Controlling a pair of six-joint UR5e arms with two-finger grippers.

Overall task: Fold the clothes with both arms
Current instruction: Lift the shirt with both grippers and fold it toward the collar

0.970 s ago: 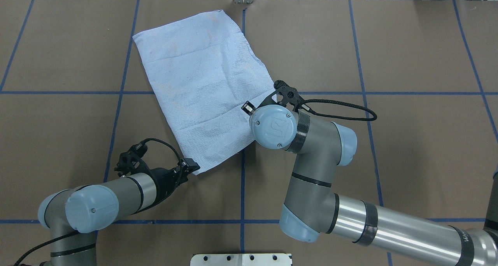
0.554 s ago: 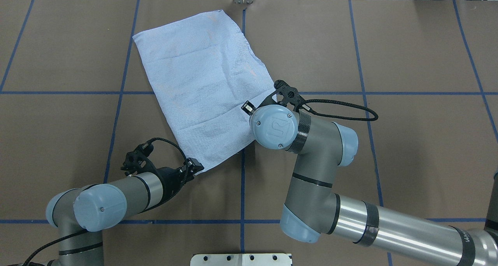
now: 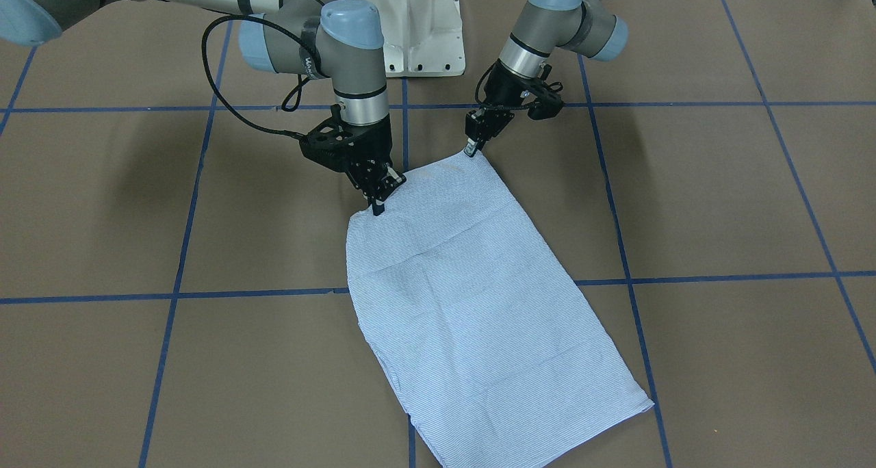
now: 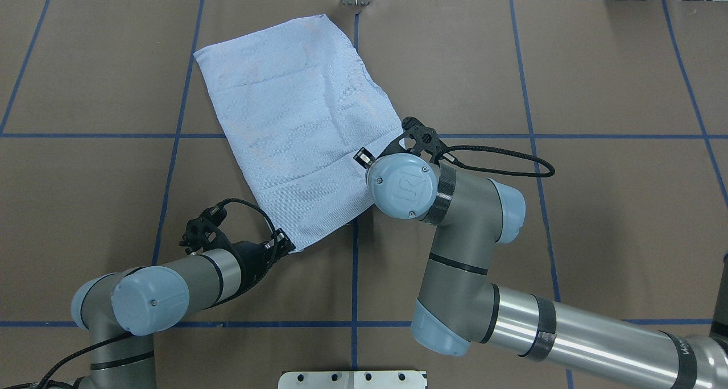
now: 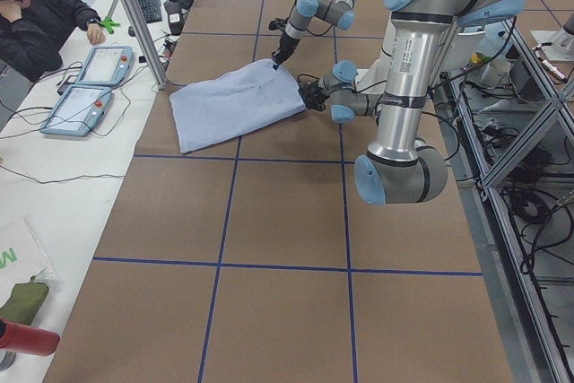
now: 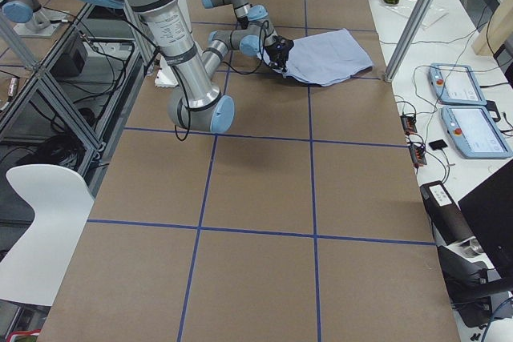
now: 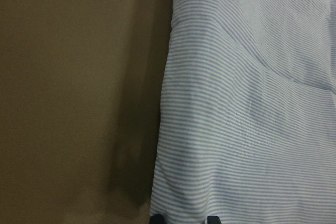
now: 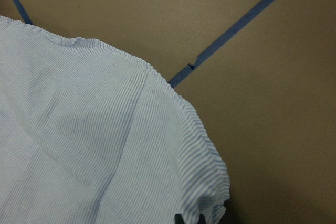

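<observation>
The light-blue striped shirt (image 4: 296, 133) lies folded into a slanted rectangle on the brown table; it also shows in the front view (image 3: 472, 304). My left gripper (image 4: 286, 244) is closing on its near left corner, as the front view (image 3: 471, 150) shows. In the left wrist view the cloth sits between the fingertips (image 7: 184, 219). My right gripper (image 3: 376, 206) is shut on the near right corner; the right wrist view (image 8: 199, 217) shows the cloth bunched there. In the overhead view its fingertips are hidden under the wrist joint (image 4: 402, 185).
The white pedestal base (image 3: 410, 30) stands at the robot's side of the table. Blue tape lines (image 4: 355, 275) grid the brown surface. An operator (image 5: 36, 15) sits by two teach pendants (image 5: 90, 87) and a metal post (image 5: 134, 15) beyond the far edge.
My left arm has moved slightly right, its gripper closing on the shirt's near left corner. The right arm has barely shifted.
</observation>
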